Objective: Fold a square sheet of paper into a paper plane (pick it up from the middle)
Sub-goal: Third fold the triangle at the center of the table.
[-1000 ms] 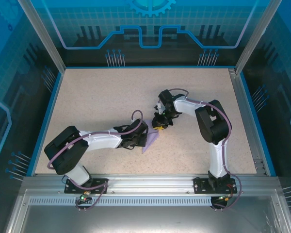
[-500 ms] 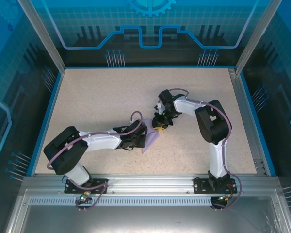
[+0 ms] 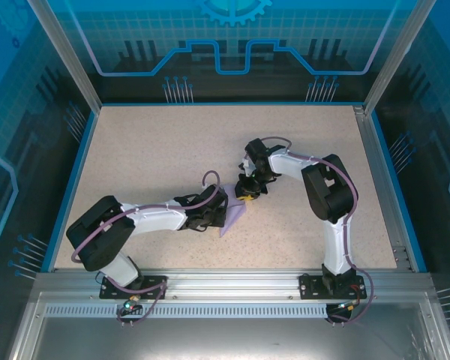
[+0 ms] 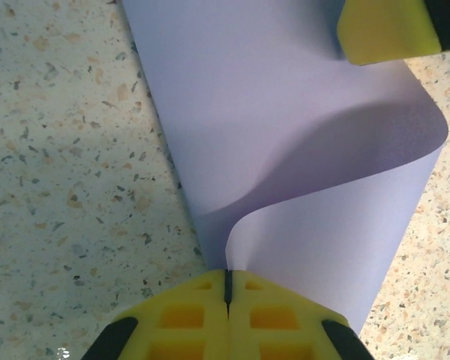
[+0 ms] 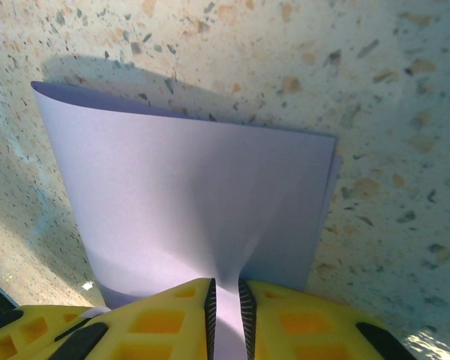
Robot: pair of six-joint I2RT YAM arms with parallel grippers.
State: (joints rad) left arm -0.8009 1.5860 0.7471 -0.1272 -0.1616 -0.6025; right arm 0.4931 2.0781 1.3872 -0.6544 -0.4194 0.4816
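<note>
Top view: square sheet of paper (image 3: 233, 218), pale lavender, near the middle of the speckled desk (image 3: 150, 150) and toward its near edge, spanning the gap between the two arms. At the sheet's left side, the left tool (image 3: 216, 215); at its far corner, the right tool (image 3: 247, 193).

Left wrist view: yellow pads closed flat against each other, pinching one edge of the sheet. Beyond the pinch, paper bent in a loose S-curve, one flap rolled over and shading the layer beneath. At the upper right corner, a yellow finger (image 4: 386, 28) of the right tool, on the sheet.

Right wrist view: jaws narrow, only a thin slit between the pads, paper in it, not yet gripped. Sheet doubled over, two layers slightly offset along the right edge, shadow cast on the desk behind.
</note>
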